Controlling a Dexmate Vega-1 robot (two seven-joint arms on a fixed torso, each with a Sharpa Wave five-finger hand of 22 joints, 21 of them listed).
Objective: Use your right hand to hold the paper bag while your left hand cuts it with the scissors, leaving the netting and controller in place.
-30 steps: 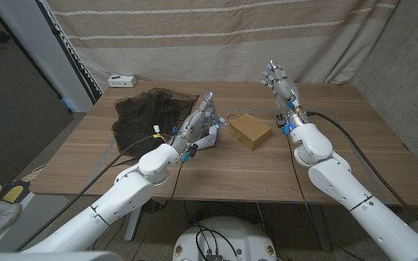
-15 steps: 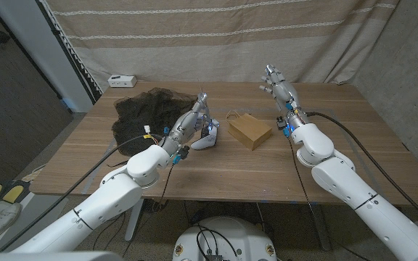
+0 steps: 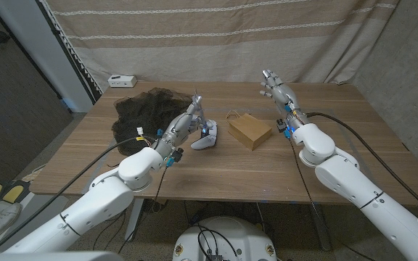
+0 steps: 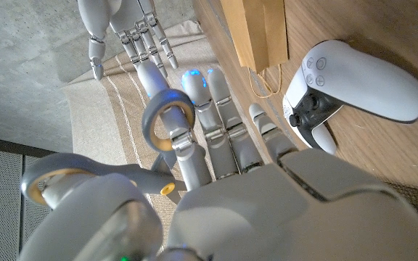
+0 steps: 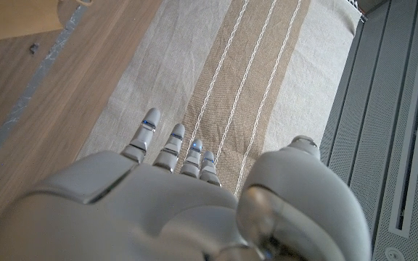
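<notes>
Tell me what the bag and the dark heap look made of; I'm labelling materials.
The bag: matte brown kraft paper, by its crisp folded edges and thin cord handles. The dark heap: probably fine black mesh netting, limp and crumpled, its edges slightly see-through.

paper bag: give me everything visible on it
The paper bag is small, plain brown kraft paper, lying flat on the wooden table near its middle, turned at an angle. Thin string handles trail from its end nearest the white controller, which lies close beside it. It looks uncut. Neither robot hand touches it.
</notes>
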